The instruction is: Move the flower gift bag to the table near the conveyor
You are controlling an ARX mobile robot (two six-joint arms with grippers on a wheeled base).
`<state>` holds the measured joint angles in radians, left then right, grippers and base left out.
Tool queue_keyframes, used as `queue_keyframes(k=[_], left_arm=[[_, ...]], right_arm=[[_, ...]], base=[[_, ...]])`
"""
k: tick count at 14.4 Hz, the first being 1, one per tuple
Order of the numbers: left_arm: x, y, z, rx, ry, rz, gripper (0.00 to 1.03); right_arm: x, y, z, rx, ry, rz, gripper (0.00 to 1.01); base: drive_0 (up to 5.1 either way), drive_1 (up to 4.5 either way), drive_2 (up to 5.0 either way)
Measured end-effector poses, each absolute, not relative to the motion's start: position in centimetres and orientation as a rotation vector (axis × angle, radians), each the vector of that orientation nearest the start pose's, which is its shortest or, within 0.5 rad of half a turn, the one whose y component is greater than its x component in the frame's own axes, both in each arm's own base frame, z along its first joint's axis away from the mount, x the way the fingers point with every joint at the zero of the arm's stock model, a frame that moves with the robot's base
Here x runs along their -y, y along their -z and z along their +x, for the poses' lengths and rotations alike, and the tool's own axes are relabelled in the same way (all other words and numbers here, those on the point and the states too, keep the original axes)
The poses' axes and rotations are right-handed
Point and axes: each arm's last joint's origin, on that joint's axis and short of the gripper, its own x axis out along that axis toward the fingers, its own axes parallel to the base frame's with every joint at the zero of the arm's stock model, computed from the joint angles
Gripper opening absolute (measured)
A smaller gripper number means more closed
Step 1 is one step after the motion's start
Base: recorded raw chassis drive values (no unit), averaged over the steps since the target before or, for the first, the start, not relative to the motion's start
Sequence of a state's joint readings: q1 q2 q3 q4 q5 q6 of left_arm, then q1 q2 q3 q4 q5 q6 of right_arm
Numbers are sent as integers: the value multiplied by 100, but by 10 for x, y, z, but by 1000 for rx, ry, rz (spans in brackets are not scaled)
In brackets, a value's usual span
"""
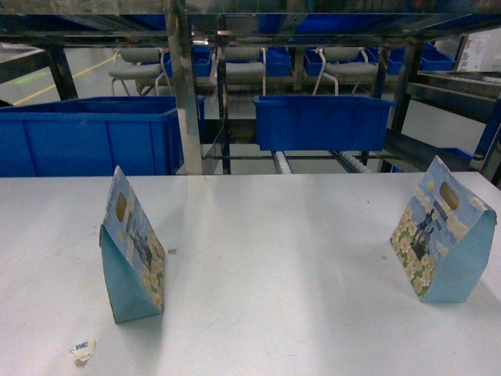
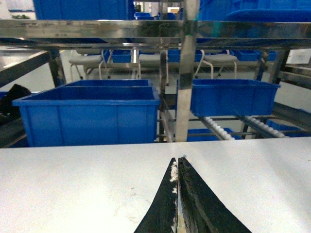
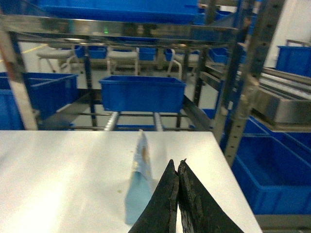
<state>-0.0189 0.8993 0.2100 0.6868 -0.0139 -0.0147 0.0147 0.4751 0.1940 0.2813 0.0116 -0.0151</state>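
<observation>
My right claw [image 3: 178,167] sits at the bottom centre of its wrist view with the two black fingers pressed tip to tip, clenched on nothing. My left claw [image 2: 177,165] reads the same way in its own view: fingers together, nothing between them, only bare white table [image 2: 73,184] ahead of it. Neither claw shows in the head view.

Two flower gift bags stand upright on the table. In the head view one bag [image 1: 131,254] is at the lower left and the other bag [image 1: 442,235] is at the right edge. Beyond the table's far edge, in the upper half of the frame, runs the conveyor [image 1: 313,160] with its white rollers and blue bins [image 1: 322,121].

The right-hand bag [image 3: 140,179] is what my right wrist camera sees: it stands just beyond the claw tips and slightly left of them, narrow edge toward me, its long axis running away toward the conveyor. So I judge the right arm nearer to it, and the claw must first open, then shift a little left to straddle the thin top edge. The left wrist view shows no bag at all.
</observation>
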Motion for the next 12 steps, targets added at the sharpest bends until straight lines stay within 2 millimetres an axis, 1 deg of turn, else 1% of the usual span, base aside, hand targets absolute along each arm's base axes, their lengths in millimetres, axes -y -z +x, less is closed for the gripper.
queue_keyframes(k=[1, 2, 7, 9, 10, 12], left_arm=[[-1, -195, 172, -8, -17, -14, 2], [0, -191, 166, -9, -4, -14, 2], [0, -176, 140, -11, 2, -14, 2], [0, -175, 134, -2, 2, -14, 2], [0, -170, 132, 12, 2, -14, 2], [0, -170, 127, 7, 2, -14, 2]], right_arm=[[2, -207, 131, -3, 24, -13, 2], [0, -201, 128, -2, 0, -14, 2], [0, -182, 117, -6, -1, -14, 2], [0, -179, 114, -2, -1, -14, 2], [0, -178, 112, 1, -1, -14, 2], [0, -172, 110, 21, -1, -14, 2]], base=[[0, 0, 0], [0, 0, 0], [0, 0, 0], [0, 0, 0], [0, 0, 0], [0, 0, 0]])
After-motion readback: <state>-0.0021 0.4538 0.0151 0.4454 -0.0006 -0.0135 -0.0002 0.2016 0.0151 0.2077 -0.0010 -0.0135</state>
